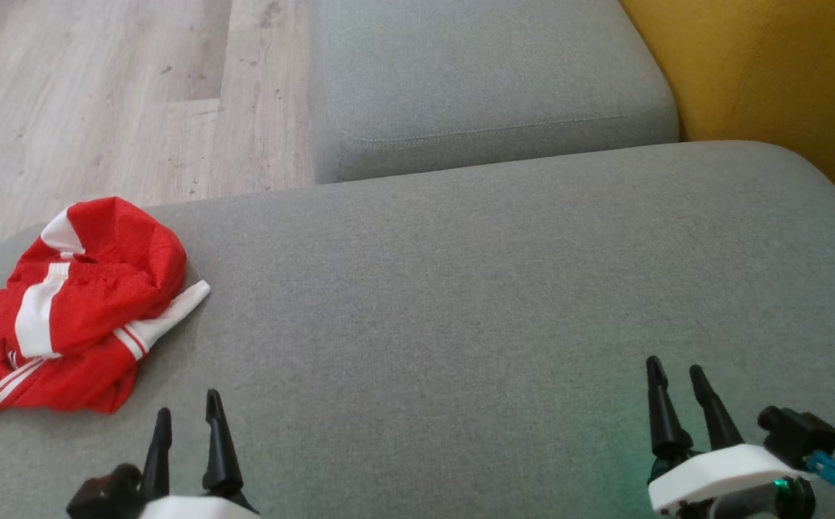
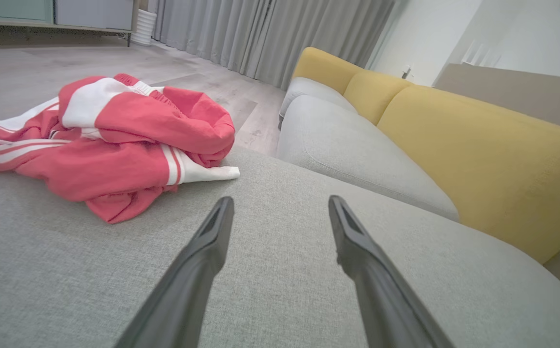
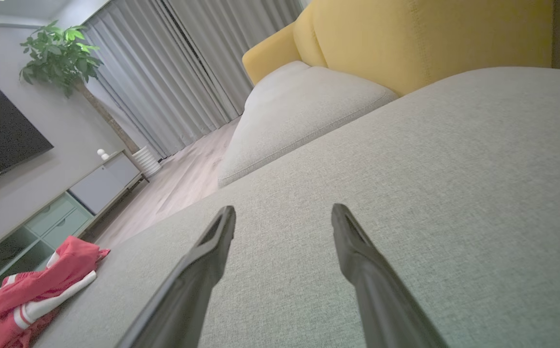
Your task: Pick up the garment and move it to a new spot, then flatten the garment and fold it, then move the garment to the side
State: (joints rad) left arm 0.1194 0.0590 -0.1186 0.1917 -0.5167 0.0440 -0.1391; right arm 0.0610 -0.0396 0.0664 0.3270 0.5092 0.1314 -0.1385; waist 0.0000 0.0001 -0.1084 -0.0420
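Garment (image 1: 64, 310) crumpled at left edge of grey cushion (image 1: 460, 324), just ahead-left of the spread, empty left gripper (image 1: 188, 402); right gripper (image 1: 674, 364), also spread, well apart; left wrist view: garment near, upper left; right wrist view: garment far off, lower left

Head view: high, looking steeply down on grey sofa cushion (image 1: 460, 288), wood floor (image 1: 100, 86) at top. Left wrist view: low, close over cushion, facing red garment (image 2: 115, 140) and yellow backrest (image 2: 478, 159). Right wrist view: equally low, tilted, facing curtains (image 3: 164, 72). All three share cushion and garment.
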